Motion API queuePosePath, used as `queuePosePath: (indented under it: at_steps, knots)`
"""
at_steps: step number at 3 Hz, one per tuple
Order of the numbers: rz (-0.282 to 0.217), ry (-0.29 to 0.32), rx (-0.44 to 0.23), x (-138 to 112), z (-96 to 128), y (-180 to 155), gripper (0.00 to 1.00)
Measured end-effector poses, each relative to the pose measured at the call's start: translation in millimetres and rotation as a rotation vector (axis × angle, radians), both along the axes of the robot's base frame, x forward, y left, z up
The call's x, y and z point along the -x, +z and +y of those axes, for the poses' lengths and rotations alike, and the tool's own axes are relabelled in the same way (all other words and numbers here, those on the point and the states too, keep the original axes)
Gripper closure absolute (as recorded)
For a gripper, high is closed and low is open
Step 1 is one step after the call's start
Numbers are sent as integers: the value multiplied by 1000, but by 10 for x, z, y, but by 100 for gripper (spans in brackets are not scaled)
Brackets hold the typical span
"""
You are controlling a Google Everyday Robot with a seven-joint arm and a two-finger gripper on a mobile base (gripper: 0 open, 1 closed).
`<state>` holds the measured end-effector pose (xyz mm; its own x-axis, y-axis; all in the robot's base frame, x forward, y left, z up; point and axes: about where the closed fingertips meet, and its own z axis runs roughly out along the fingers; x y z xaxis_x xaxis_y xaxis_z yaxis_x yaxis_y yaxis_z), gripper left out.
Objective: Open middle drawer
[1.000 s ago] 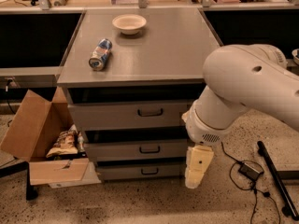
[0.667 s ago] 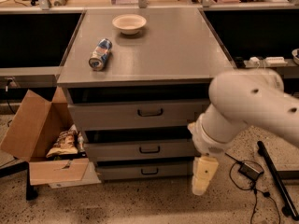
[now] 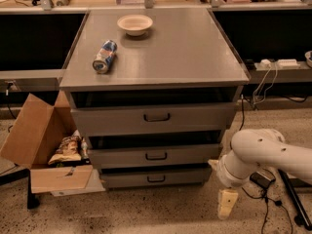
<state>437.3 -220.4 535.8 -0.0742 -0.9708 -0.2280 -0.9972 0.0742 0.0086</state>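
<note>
Three drawer fronts sit under the counter [image 3: 165, 62], and the middle drawer [image 3: 117, 158] is up-left of the hand [image 3: 227, 204], well apart from it. Hand hangs low by the floor [image 3: 161, 213], off to the right of the drawers; it's open. Can [image 3: 105, 56] and bowl [image 3: 135, 24] sit far up-left on top.
</note>
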Motion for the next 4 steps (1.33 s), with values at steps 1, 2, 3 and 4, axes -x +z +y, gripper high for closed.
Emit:
queuePosePath:
  at_steps: [1,2,3,4]
  knots:
    - [31,6,-13,58,20,-183,0]
    - [31,6,-13,58,20,-183,0]
    - [-25,42,0,-80,11,-192,0]
    - [-99,145,23,-457,54,-283,0]
